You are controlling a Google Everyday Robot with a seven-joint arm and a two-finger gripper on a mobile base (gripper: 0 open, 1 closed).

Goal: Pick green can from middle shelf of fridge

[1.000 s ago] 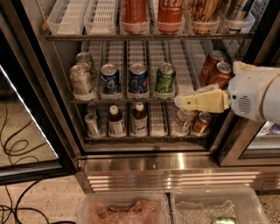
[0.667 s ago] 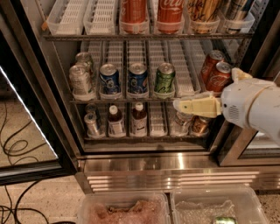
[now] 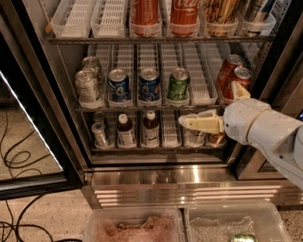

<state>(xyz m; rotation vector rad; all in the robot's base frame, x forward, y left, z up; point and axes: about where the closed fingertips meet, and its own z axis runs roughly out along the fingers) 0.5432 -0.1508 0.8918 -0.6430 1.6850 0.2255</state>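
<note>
The green can (image 3: 179, 85) stands upright at the front of the middle shelf (image 3: 203, 98), in the lane right of two blue cans (image 3: 149, 85). The fridge (image 3: 156, 177) stands open, its shelves showing. My gripper (image 3: 189, 122) comes in from the right on a white arm (image 3: 265, 130). It points left in front of the lower shelf, below and slightly right of the green can, not touching it.
Silver cans (image 3: 88, 87) stand at the shelf's left, red cans (image 3: 233, 75) at its right. Two small bottles (image 3: 126, 132) stand among cans on the rack below and two tall red cans (image 3: 144, 14) among other cans and empty lanes on the rack above. The open door edge (image 3: 33, 118) is at left. Plastic bins (image 3: 132, 227) and cables (image 3: 14, 156) lie on the floor.
My gripper has moved down and slightly left, from the front edge of the middle shelf to in front of the lower shelf. The cans have not moved.
</note>
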